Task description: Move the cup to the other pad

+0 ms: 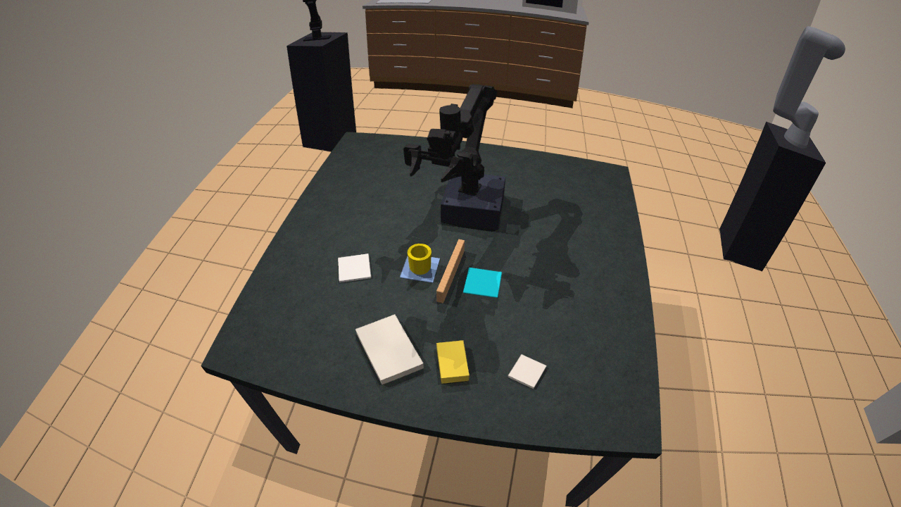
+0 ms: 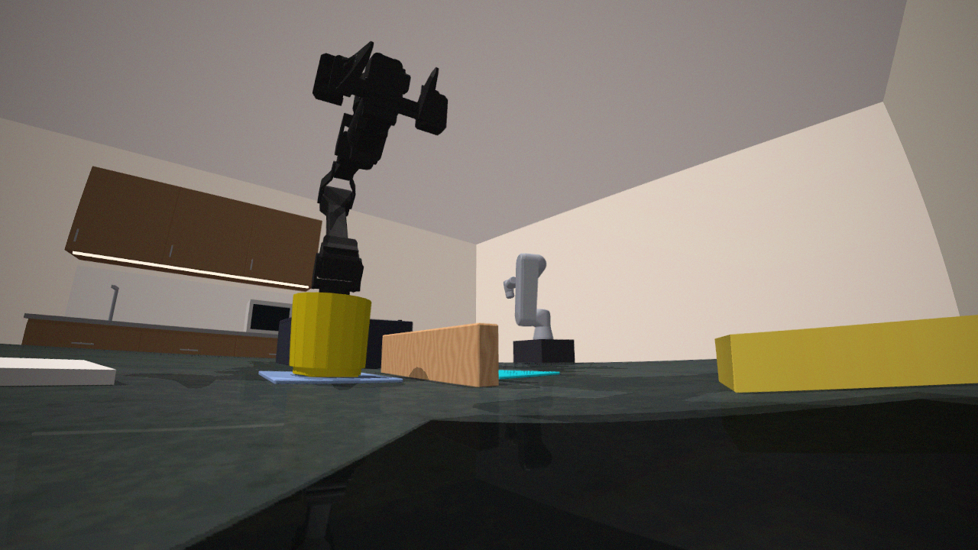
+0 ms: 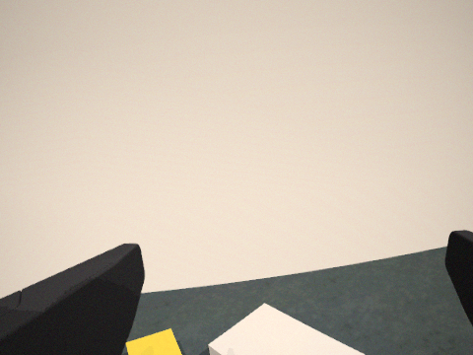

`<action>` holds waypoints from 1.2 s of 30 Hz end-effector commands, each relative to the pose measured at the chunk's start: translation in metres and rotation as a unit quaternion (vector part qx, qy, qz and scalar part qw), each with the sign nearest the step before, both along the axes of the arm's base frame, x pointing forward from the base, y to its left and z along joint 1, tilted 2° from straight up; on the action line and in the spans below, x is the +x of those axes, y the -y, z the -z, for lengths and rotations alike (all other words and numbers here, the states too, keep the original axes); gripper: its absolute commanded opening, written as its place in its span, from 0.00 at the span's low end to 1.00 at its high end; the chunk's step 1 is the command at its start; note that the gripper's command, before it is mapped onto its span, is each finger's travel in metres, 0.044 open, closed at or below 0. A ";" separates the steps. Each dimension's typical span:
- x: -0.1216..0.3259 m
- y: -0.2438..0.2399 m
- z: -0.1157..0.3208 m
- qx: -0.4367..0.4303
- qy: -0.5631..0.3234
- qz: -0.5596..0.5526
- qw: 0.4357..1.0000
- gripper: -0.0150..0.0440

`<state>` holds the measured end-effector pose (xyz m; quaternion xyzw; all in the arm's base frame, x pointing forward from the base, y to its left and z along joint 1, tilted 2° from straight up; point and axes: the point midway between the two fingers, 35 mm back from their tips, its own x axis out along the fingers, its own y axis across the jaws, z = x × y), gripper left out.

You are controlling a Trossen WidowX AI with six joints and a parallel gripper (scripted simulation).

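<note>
A yellow cup (image 1: 420,260) (image 2: 329,334) stands upright on the light blue pad (image 1: 407,274) (image 2: 273,376). No marbles can be made out inside it from these views. The other pad, cyan (image 1: 482,282) (image 2: 526,373), lies on the far side of a wooden bar and bears nothing. My gripper (image 1: 429,174) (image 2: 399,58) (image 3: 296,256) is open and empty, its fingers wide apart. It hangs high above the table, nearer the arm's base than the cup.
The wooden bar (image 1: 450,271) (image 2: 444,355) stands between the two pads. A white block (image 1: 388,346) (image 3: 276,335), a yellow block (image 1: 452,361) (image 2: 847,354) (image 3: 157,343) and a small white tile (image 1: 527,370) lie toward the table's front. Another white tile (image 1: 354,267) (image 2: 54,373) lies left of the cup.
</note>
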<state>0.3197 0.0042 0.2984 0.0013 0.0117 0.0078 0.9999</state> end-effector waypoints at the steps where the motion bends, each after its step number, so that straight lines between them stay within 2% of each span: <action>1: 0.001 0.000 0.002 -0.006 -0.006 0.000 1.000 0.89; 5: 0.025 0.007 0.048 -0.120 -0.134 -0.008 0.984 0.71; 9: 0.039 0.016 0.105 -0.245 -0.283 -0.057 0.926 0.54; 16: 0.023 0.031 0.196 -0.386 -0.497 -0.233 0.741 0.54; 19: 0.008 0.035 0.224 -0.417 -0.547 -0.337 0.643 0.54; 21: -0.003 0.035 0.233 -0.425 -0.557 -0.387 0.599 0.54; 36: -0.005 0.034 0.240 -0.426 -0.558 -0.393 0.594 0.54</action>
